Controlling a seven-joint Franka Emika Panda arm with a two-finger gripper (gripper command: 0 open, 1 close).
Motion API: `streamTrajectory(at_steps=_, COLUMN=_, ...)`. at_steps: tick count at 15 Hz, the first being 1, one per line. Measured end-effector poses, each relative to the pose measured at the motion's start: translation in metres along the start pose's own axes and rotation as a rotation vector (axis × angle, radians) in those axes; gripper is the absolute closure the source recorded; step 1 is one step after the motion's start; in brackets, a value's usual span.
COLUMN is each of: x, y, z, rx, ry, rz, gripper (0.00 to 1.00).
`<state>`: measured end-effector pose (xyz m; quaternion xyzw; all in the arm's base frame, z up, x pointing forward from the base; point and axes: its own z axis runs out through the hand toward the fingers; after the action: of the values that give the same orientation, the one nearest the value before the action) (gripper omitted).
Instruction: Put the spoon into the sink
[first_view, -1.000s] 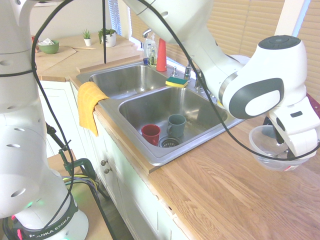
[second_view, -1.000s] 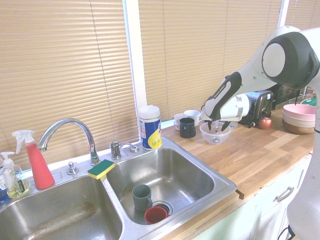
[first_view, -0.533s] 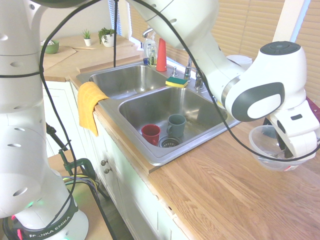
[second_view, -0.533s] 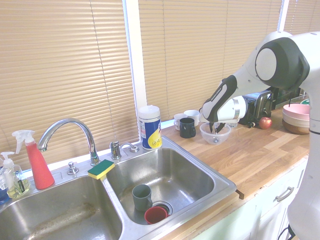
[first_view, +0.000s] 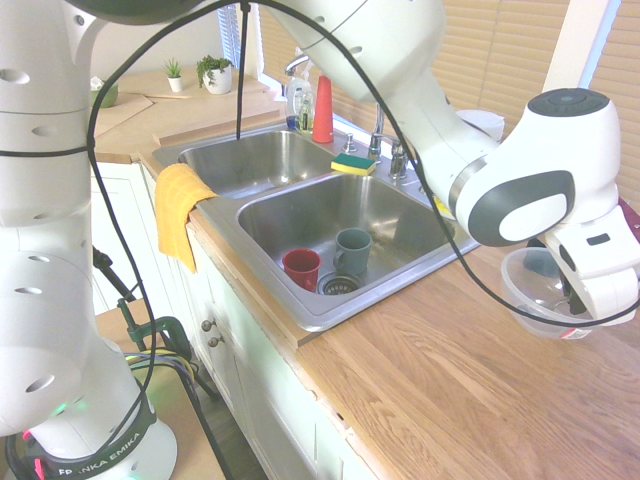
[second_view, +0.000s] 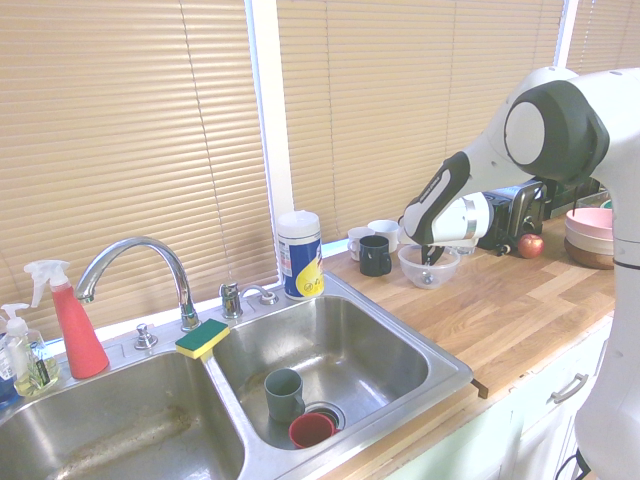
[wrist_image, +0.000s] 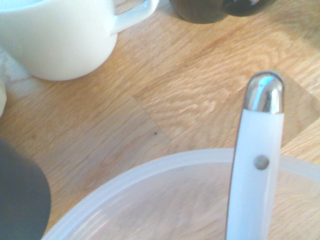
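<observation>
My gripper (first_view: 577, 305) (second_view: 430, 258) reaches down into a clear plastic bowl (first_view: 525, 300) (second_view: 412, 265) on the wooden counter, right of the sink, with its fingers shut. The spoon (wrist_image: 252, 160) shows in the wrist view: a pale white handle with a shiny metal tip, rising over the bowl's rim (wrist_image: 150, 170). Neither exterior view shows it clearly, so I cannot tell whether it is held. The steel two-basin sink (first_view: 300, 300) (second_view: 440, 365) lies apart from the gripper, with the curved faucet (second_view: 140, 262) behind it.
The nearer basin holds a red cup (first_view: 301, 267) and a green mug (first_view: 352, 250) by the drain. A white mug (wrist_image: 60, 35) and a black mug (second_view: 375, 255) stand just beyond the bowl. A yellow cloth (first_view: 178, 210) hangs over the sink's edge.
The fingers have closed from wide open to shut. The gripper has sunk a little deeper into the clear bowl, which has shifted slightly.
</observation>
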<state>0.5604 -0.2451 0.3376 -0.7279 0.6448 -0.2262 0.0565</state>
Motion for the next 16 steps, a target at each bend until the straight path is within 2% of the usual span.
streamTrajectory(at_steps=5, x=0.008, y=-0.001, z=-0.023, rx=0.044, ry=0.013, rz=0.002, gripper=1.0)
streamTrajectory(at_steps=12, x=0.007, y=0.01, z=-0.093, rx=0.132, ry=0.026, rz=-0.002, gripper=1.0)
streamTrajectory(at_steps=16, x=-0.015, y=0.013, z=-0.125, rx=0.158, ry=0.06, rz=-0.079, gripper=1.0)
